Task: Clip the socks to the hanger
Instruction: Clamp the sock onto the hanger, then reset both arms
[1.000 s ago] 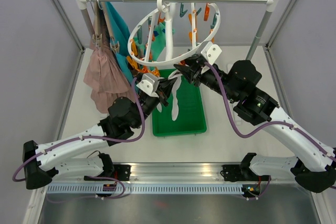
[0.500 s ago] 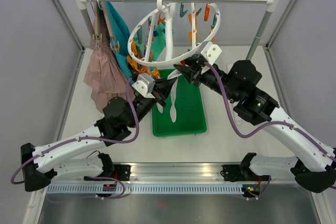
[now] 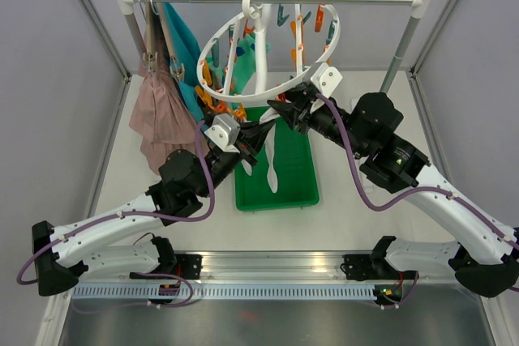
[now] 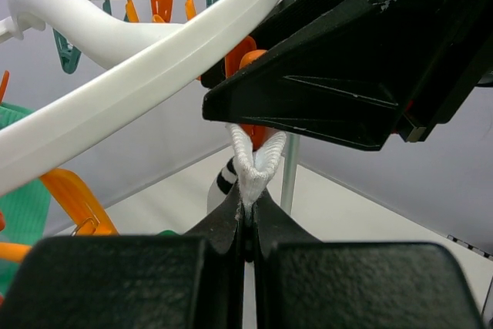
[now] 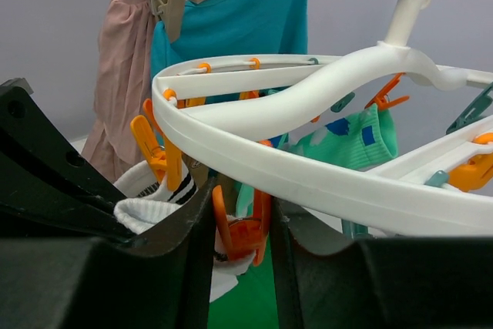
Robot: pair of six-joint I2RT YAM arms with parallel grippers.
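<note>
The round white hanger (image 3: 243, 91) hangs from the rail, and its ring shows in the left wrist view (image 4: 146, 82) and the right wrist view (image 5: 308, 175). My left gripper (image 3: 261, 130) (image 4: 246, 204) is shut on the cuff of a white sock with dark stripes (image 4: 254, 161). It holds the cuff up to an orange peg (image 4: 259, 135). The sock dangles over the tray (image 3: 272, 164). My right gripper (image 3: 284, 111) (image 5: 240, 217) is partly closed on that orange peg (image 5: 245, 230), squeezing its handles. A mint patterned sock (image 5: 350, 138) hangs clipped on the ring.
A green tray (image 3: 302, 180) lies under the hanger. A teal garment (image 3: 182, 46) and a pink garment (image 3: 158, 119) hang on tan hangers at the rail's left end. Several orange and teal pegs (image 3: 320, 18) hang round the ring. A rail post (image 3: 401, 46) stands at the right.
My left gripper has risen slightly toward the ring's front edge with the sock cuff. The hanging sock has shifted a little right. My right gripper has held still on the peg.
</note>
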